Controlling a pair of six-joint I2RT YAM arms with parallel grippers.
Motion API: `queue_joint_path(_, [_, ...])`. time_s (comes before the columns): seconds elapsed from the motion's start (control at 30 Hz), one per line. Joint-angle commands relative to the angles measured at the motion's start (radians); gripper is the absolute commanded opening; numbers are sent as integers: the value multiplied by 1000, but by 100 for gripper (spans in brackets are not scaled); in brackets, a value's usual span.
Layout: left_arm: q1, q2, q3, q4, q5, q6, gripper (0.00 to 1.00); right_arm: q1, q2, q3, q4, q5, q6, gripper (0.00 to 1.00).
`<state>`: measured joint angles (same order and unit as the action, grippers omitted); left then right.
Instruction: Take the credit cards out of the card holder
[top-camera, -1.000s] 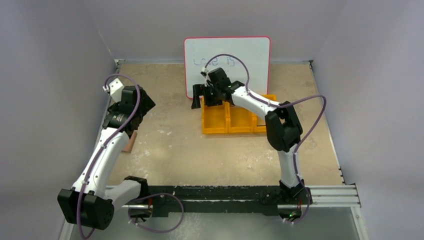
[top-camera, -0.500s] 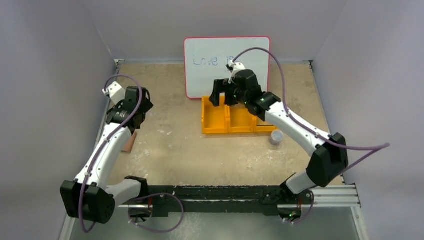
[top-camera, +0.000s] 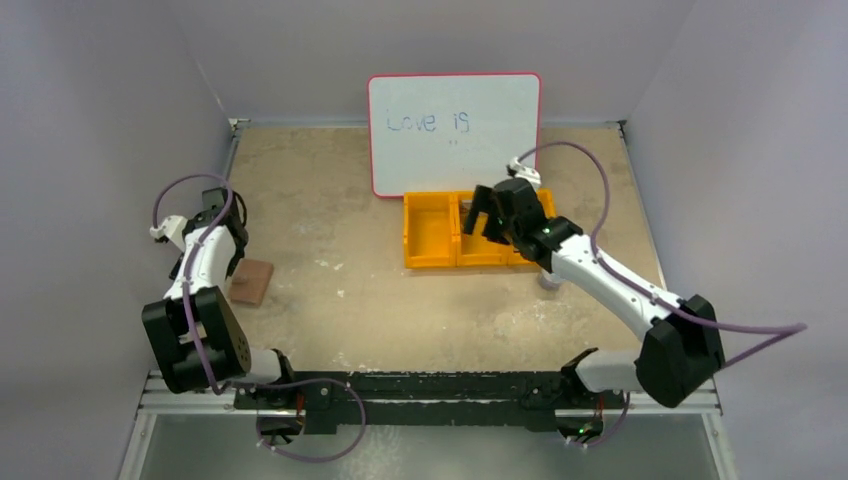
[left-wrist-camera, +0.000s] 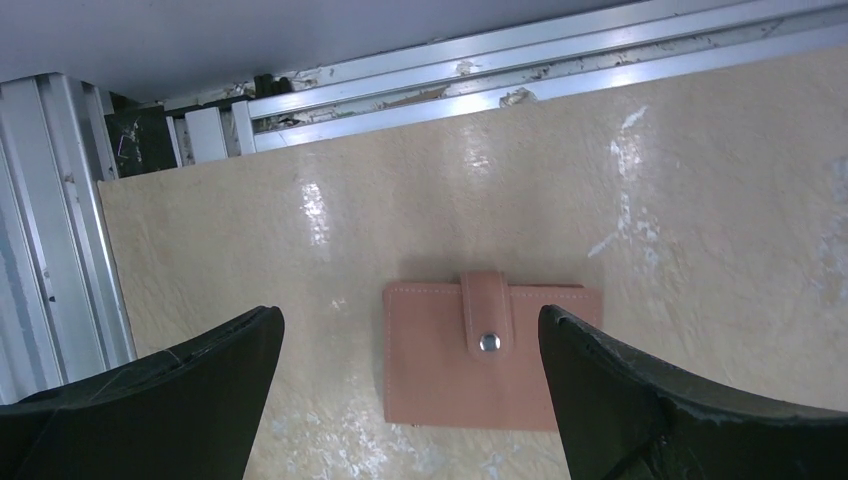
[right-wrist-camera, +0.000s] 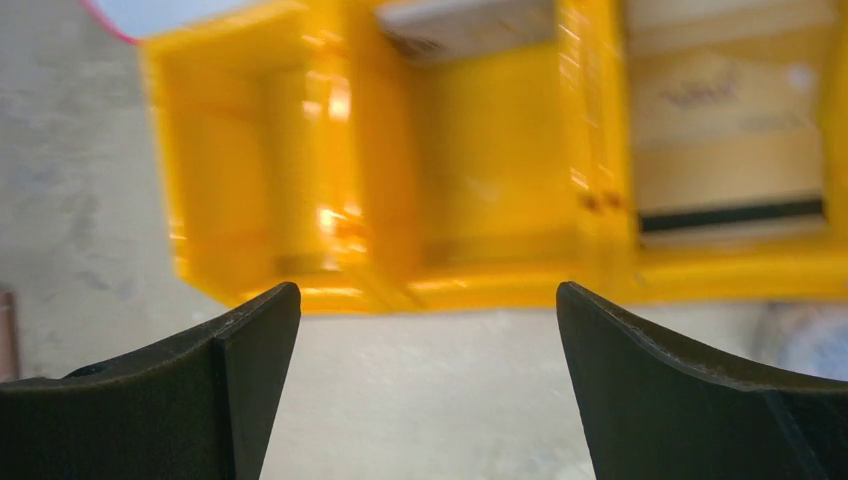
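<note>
Lab: walled table (top-camera: 400, 310), whiteboard (top-camera: 500, 110)

Salmon-brown card holder (left-wrist-camera: 440, 370) with a silver snap stud (left-wrist-camera: 489, 342), on a beige table (left-wrist-camera: 700, 200) mottled with pale scuffs. Bright orange-yellow tray (right-wrist-camera: 385, 170), holding in its 3 o'clock compartment a beige card (right-wrist-camera: 725, 150) with one dark stripe. White whiteboard (top-camera: 480, 160) at 12 o'clock, edged in red and written in blue; purple cables (top-camera: 572, 144) on white-and-black arms (top-camera: 600, 275).

Soft, even light from above in the top view, only faint shadows on the tabletop (top-camera: 350, 300). The left wrist camera is sharp: the card holder (left-wrist-camera: 430, 380) is crisp, with pale glare streaks on the tabletop just above and right of it. The right wrist view is smeared, the yellow tray (right-wrist-camera: 380, 150) blurred with hot highlights on its walls.
</note>
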<state>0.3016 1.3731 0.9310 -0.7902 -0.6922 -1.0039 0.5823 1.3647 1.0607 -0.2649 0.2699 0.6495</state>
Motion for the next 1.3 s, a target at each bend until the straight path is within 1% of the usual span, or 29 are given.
queue_joint_path(0.0, [24,22,31,37,-47,-9,100,-98,-158,-210,-50,-16,144,100])
queue_joint_path(0.03, [24,24,23,51,-62,-9,100,-128,-207,-247,-51,-43,169,100])
queue_joint_path(0.07, [25,32,13,58,-68,-11,100,-134,-246,-285,-46,-43,192,100])
queue_joint_path(0.13, [25,50,0,63,-54,-8,100,-139,-330,-365,38,-64,174,100])
queue_joint_path(0.17, [26,60,-10,76,-42,-4,100,-144,-359,-404,101,-92,152,100])
queue_joint_path(0.2, [26,71,-25,90,-30,1,100,-153,-370,-429,128,-110,151,100])
queue_joint_path(0.3, [26,107,-36,91,-1,7,100,-179,-330,-439,158,-123,142,100])
queue_joint_path(0.33, [25,108,-47,96,8,13,98,-183,-313,-428,158,-116,144,100])
queue_joint_path(0.4, [25,74,-86,141,50,32,95,-190,-288,-421,162,-117,160,100])
queue_joint_path(0.53, [26,4,-158,199,120,44,95,-224,-249,-459,148,-78,229,100])
queue_joint_path(0.63, [25,-26,-206,267,215,78,95,-297,-277,-509,194,-59,240,100])
queue_joint_path(0.7, [25,-37,-251,330,324,101,95,-367,-317,-541,225,-58,231,100])
queue_joint_path(0.73, [25,-34,-262,355,373,105,93,-403,-331,-545,210,-46,234,100])
queue_joint_path(0.83, [25,-49,-307,434,518,120,92,-503,-333,-548,198,6,205,100])
queue_joint_path(0.93, [24,-40,-343,481,637,140,91,-593,-308,-535,229,-6,165,100])
queue_joint_path(1.07, [4,-42,-391,537,765,149,91,-672,-263,-464,188,-12,126,100])
queue_joint_path(1.17, [-73,-49,-420,586,808,116,90,-676,-273,-371,193,-87,11,100])
queue_joint_path(1.23, [-163,-42,-423,615,793,84,91,-674,-284,-317,213,-146,-79,100])
queue_joint_path(1.27, [-207,-33,-422,631,791,65,90,-672,-289,-300,235,-217,-113,100])
